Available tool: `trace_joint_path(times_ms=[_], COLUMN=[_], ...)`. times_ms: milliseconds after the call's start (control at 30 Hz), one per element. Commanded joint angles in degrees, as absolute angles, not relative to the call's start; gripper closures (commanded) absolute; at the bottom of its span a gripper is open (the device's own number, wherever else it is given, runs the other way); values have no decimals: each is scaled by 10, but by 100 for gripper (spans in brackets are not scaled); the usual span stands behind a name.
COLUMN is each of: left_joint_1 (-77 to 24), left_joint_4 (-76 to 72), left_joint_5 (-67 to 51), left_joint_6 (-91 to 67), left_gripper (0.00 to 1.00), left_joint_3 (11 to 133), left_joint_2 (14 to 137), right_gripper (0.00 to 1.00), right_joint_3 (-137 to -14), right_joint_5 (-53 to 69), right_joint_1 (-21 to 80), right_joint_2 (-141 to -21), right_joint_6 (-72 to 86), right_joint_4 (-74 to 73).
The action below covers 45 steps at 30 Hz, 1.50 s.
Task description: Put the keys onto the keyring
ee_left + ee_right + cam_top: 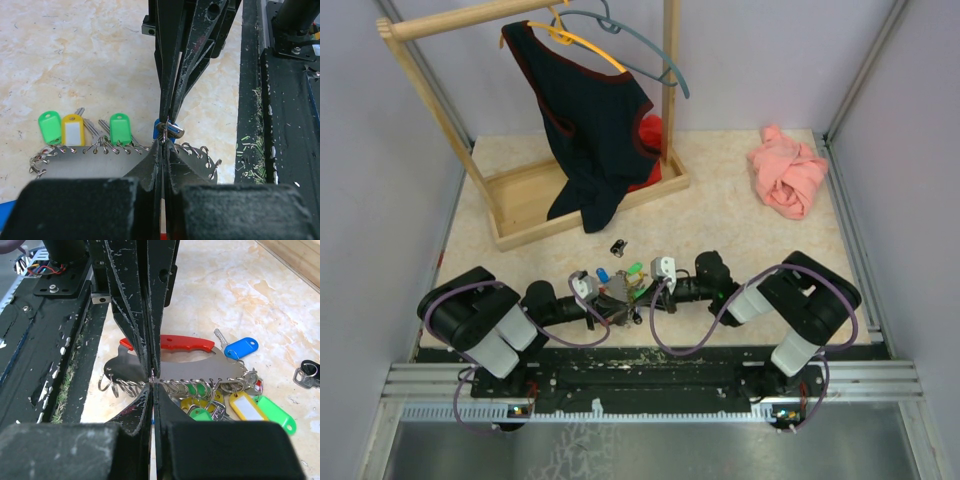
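**A:** Where do the keys sit?

**B:** The keys (119,129), with green and blue heads, lie fanned along the ringed edge of the keyring (200,371). It is a silvery plate with a red grip, lying on the tabletop (75,50) at lower centre of the top view.

**A:** And the arms?

**B:** The left end effector (162,147) and the right end effector (152,385) are both clenched. Their tips meet nose to nose at the plate's edge, beside a blue-headed key (157,131). Whether either one pinches a ring or a blade is too small to tell.

**A:** How should this step go?

**B:** Probably one arm steadies a single ring while the other feeds the key's hole along the split, slowly. The rings are crowded, so a slip could snag a neighbour.

**A:** Any writing?

**B:** None legible. The yellow tag (72,130) shows a blank white insert.
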State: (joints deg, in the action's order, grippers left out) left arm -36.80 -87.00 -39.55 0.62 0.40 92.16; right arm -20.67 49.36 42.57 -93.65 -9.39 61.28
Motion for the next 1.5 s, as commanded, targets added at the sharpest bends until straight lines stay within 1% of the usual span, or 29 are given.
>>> trace_joint_path(times_ms=[0,167,433,667,700,733,900,1100,1200,1267,1333,1467], left_joint_1=[-367,-367,-366,-366,-366,-366,-366,-366,-366,-366,-366,-366], left_joint_4=[-1026,-1026,-1026,-1026,-1026,-1026,-1026,-1026,-1026,-1026,-1026,-1026], left_joint_5=[-390,-383,-376,-374,-371,-368,-357,-344,-342,-343,-341,-337], left_joint_6=[-14,-24,-33,-31,-31,-29,-24,-22,-21,-23,-23,-24], left_gripper=[99,99,99,99,99,99,99,99,99,99,99,99], left_joint_3=[-7,-8,-7,-8,-10,-11,-15,-17,-16,-15,-15,-14], left_joint_2=[920,917,918,919,916,914,907,903,902,902,903,904], right_gripper=[100,100,100,100,100,100,100,100,100,100,100,100], right_joint_3=[-223,-227,-224,-217,-216,-215,-214,-247,-265,-272,-275,-284], right_joint_5=[509,508,507,480,472,461,362,187,115,70,45,-24], right_joint_1=[439,441,442,441,441,441,442,448,450,451,452,453], right_joint_2=[-942,-962,-964,-956,-952,-924,-828,-707,-662,-643,-639,-679], right_joint_6=[-100,-101,-93,-77,-78,-80,-70,-17,18,48,63,68], right_joint_4=[638,635,652,668,648,623,456,186,84,37,25,49])
